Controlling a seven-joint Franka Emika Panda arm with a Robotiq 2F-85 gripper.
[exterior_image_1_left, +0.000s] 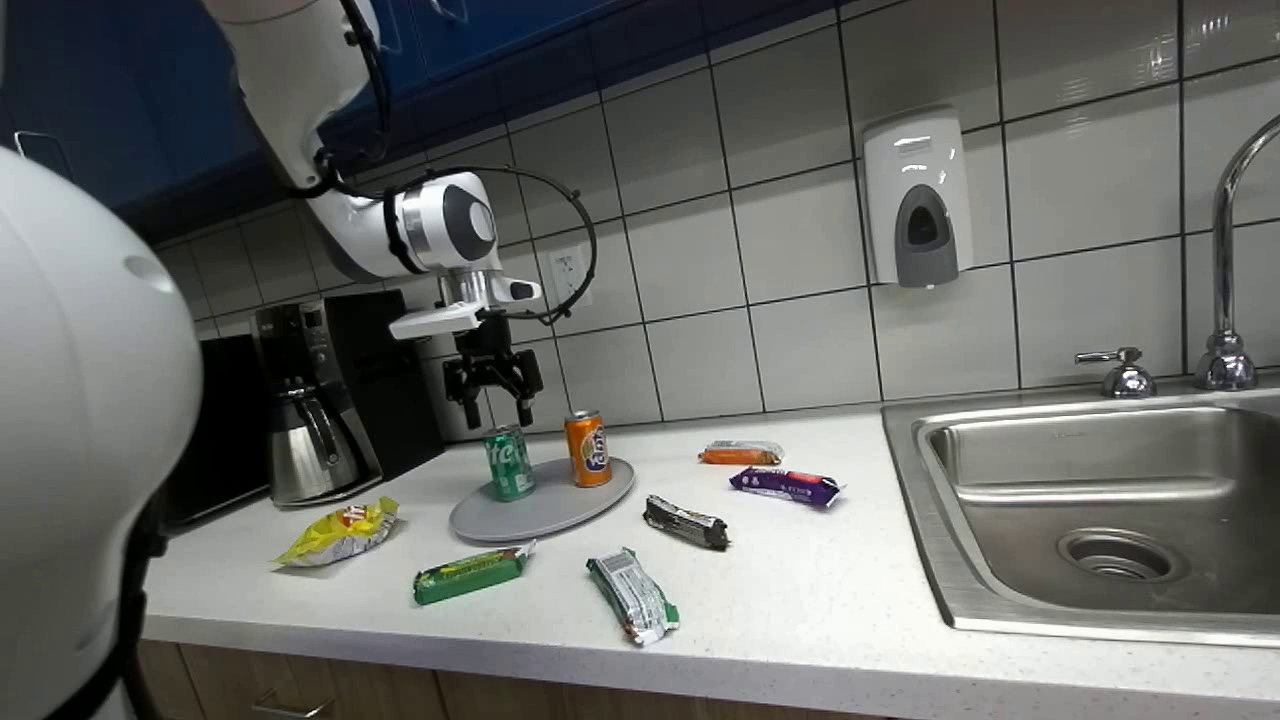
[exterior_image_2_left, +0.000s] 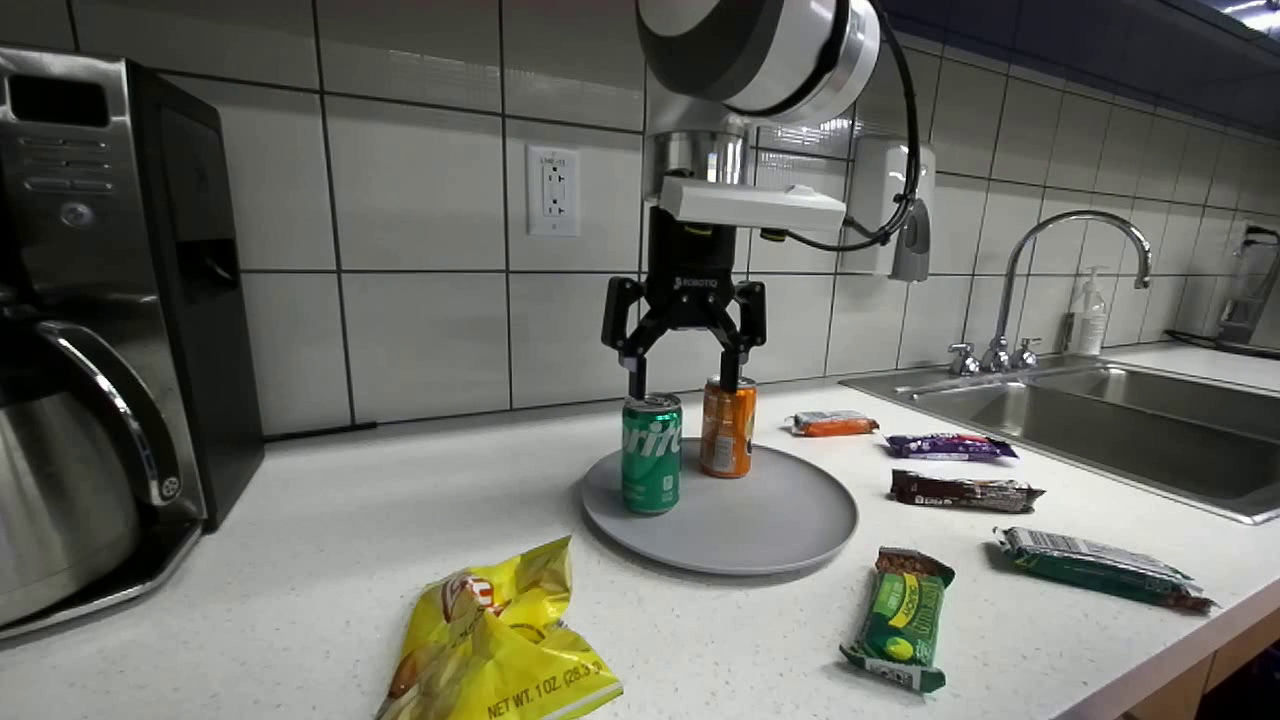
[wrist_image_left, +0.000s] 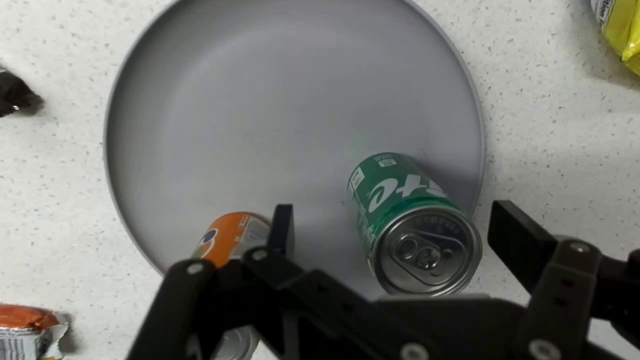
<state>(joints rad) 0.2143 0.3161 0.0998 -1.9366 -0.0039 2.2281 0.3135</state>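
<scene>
Your fingers (exterior_image_2_left: 637, 380) point down, spread wide, with nothing pinched between them. Nearest to them is the green can (wrist_image_left: 392, 197), which stands upright on the grey plate (wrist_image_left: 295, 90). Its long axis runs up and down, much the same way that your fingers point, so the tilt between them looks slight.

The relation to watch, I judge, is the sideways one. In the wrist view the can's top shows between the two tips, but off centre: it sits close to the tip on the coffee maker (exterior_image_2_left: 150, 270) side, with only a sliver of space there, while a broad strip of plate shows toward the other tip. In an exterior view the tips sit about level with the can's top or a little above it (depth is hard to read here, so take that loosely).

That other tip is the one nearer to the orange can (wrist_image_left: 230, 237), also upright on the plate and apart from the green can. Your wrist view has the tip overlapping it, yet an exterior view shows clear wall between the two. The plate rests on the tabletop (exterior_image_2_left: 330, 560), under your one arm.
</scene>
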